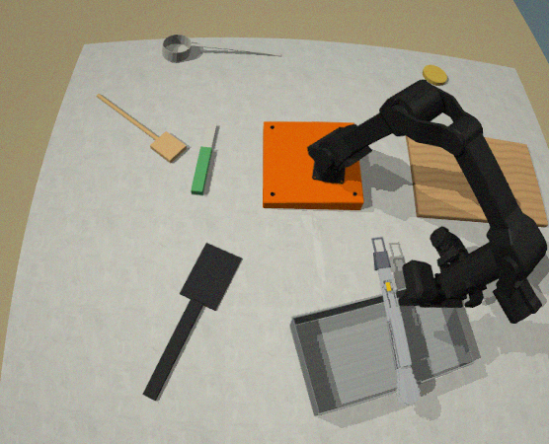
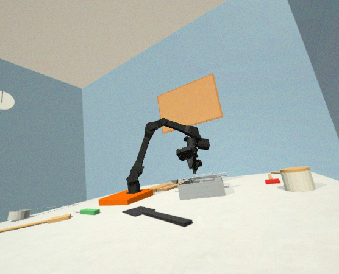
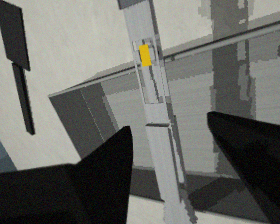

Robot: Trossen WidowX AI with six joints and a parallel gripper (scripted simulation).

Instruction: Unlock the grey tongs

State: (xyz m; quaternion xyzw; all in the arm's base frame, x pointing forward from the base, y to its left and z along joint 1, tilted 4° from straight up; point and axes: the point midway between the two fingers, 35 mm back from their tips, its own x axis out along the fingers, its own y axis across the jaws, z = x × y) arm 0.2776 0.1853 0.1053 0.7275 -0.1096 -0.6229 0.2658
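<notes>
- A black spatula [image 1: 193, 316] lies flat at the left of the surface [image 1: 102, 237], well apart from everything else.
- Further back on the left lie a wooden spatula [image 1: 146, 133] and a green-handled tool [image 1: 202, 168], with a metal ring [image 1: 177, 47] near the far edge.
- The orange base plate [image 1: 286, 165] sits mid-surface, and the black arm rises from it.
- The roasting tin [image 1: 324, 365] stands in front of the base plate, to the right of the black spatula.
- The grey tongs [image 1: 395, 316] rest across the tin, both ends reaching past its rims; their arms lie together, and a small yellow lock [image 3: 146, 55] shows near one end.
- The pincer [image 3: 168, 150] hovers above the tongs, tips pointing down, its two fingers partly open on either side of the tongs' shaft, gripping nothing.
- From the exterior view the pincer hangs just over the tin, apart from it.
- The wooden board [image 1: 511, 168] lies at the right, behind the tin, bare of tongs.
- A yellow disc [image 1: 434, 75] sits beyond the board.
</notes>
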